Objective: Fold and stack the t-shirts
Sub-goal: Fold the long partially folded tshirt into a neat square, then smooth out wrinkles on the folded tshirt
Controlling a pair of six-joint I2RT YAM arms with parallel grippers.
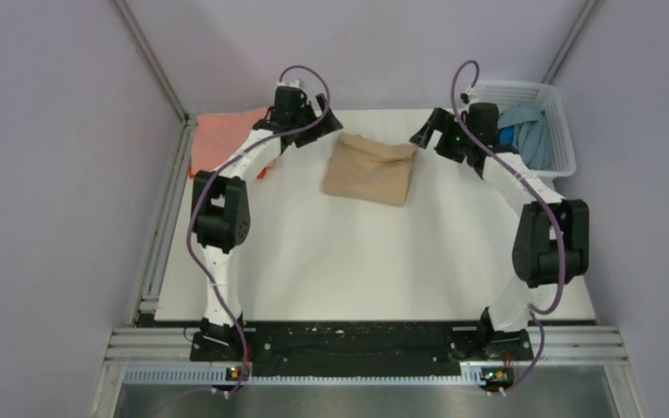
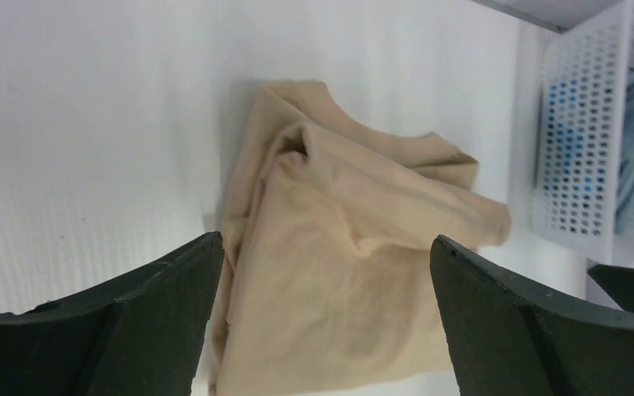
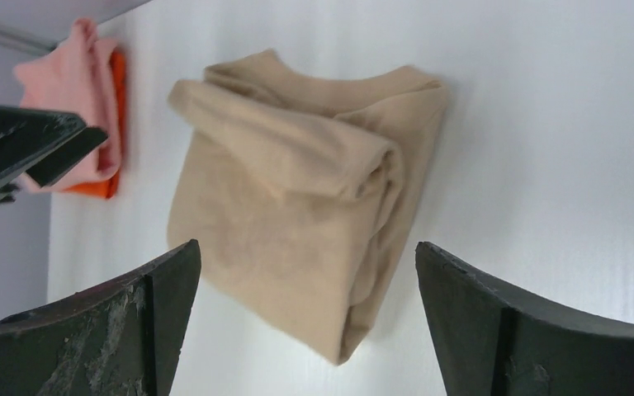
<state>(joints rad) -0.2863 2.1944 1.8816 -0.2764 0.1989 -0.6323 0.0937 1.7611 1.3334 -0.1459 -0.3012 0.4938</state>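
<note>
Left gripper (image 2: 326, 247) open, empty | right gripper (image 3: 308, 252) open, empty | tan shirt (image 1: 368, 169) folded on table (image 1: 357, 261), far centre, between them | pink shirt (image 3: 70, 91) over orange shirt (image 3: 99, 188), far left | blue shirts (image 1: 530, 138) in basket (image 1: 560, 109), far right

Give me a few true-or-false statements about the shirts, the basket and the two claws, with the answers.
1. The tan shirt lies folded on the table, gripped by nothing. True.
2. The left gripper is clamped shut on it. False: it is open, and so is the right gripper.
3. The pink shirt lies on the orange shirt. True.
4. The basket is empty. False: blue shirts lie in it.
5. The tan shirt sits on the pink one. False: they lie apart.
</note>
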